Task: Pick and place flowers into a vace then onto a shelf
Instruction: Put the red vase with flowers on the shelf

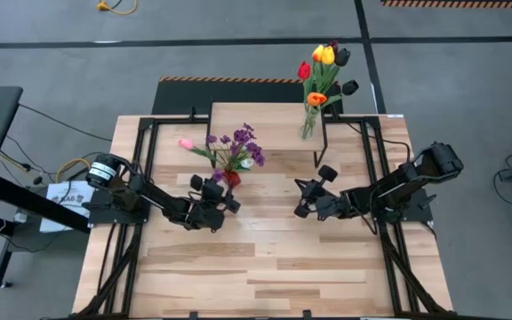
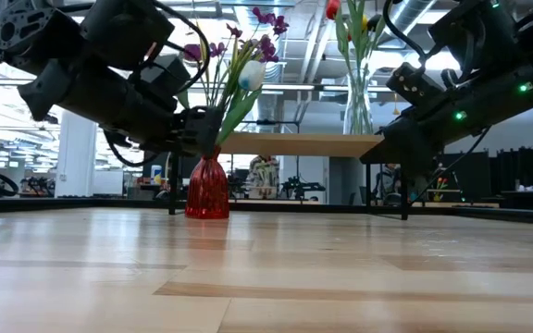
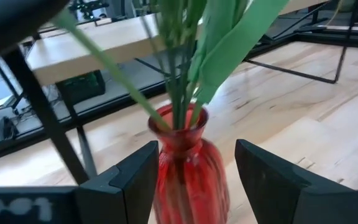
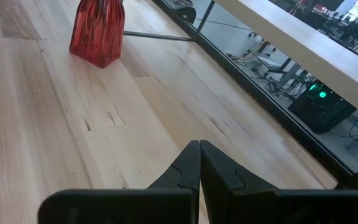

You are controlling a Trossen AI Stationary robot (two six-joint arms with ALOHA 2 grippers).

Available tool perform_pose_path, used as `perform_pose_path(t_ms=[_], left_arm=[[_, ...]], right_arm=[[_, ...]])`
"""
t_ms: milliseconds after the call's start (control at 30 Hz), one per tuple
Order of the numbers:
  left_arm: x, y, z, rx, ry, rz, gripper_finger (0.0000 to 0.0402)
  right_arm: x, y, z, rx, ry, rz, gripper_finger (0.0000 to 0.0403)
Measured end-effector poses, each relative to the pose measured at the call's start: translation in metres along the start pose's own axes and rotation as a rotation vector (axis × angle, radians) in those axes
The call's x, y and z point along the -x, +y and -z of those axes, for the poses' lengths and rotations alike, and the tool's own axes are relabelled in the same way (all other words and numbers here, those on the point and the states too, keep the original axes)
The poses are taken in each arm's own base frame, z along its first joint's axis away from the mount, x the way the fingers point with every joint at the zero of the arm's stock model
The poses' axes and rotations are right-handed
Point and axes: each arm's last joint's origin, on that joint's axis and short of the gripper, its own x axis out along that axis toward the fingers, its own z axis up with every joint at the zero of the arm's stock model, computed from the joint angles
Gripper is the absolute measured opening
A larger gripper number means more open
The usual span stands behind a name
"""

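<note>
Your left gripper point(image 3: 197, 180) has its fingers point(image 3: 132, 177) spread wide either side of the red vase point(image 3: 188, 168); only the left wrist view shows that gap. Vase sits on the counter point(image 1: 265, 267), holding purple sprigs, a white and a pink tulip point(image 1: 186, 143). Clear vase point(image 1: 308, 124) of red, yellow, orange tulips point(image 1: 324, 55) stands on the shelf point(image 1: 265, 120). Right gripper point(image 4: 199, 168) hovers mid-counter, fingers pressed together, empty.

The light wood plank desk point(image 1: 265, 267) is mostly bare boards. A red ribbed glass vase point(image 1: 231, 177) full of purple, pink and white flowers sits right on it, just in front of the low shelf with a pale wood top and thin black legs point(image 1: 265, 120). That shelf carries a clear glass vase point(image 1: 308, 124) of tulips near its right end.
</note>
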Motion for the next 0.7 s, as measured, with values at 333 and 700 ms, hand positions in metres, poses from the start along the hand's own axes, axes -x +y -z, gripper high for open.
perform_pose_path(t_ms=[333, 700], left_arm=[[0.0007, -0.0036, -0.0054, -0.026, -0.017, 0.029, 0.0224], [0.0003, -0.0022, -0.0056, -0.031, -0.031, -0.009, 0.025]], right_arm=[[0.0, 0.0, 0.0007, -0.002, 0.005, 0.0, 0.0], [0.0, 0.0, 0.0006, -0.003, 0.004, 0.0, 0.0]])
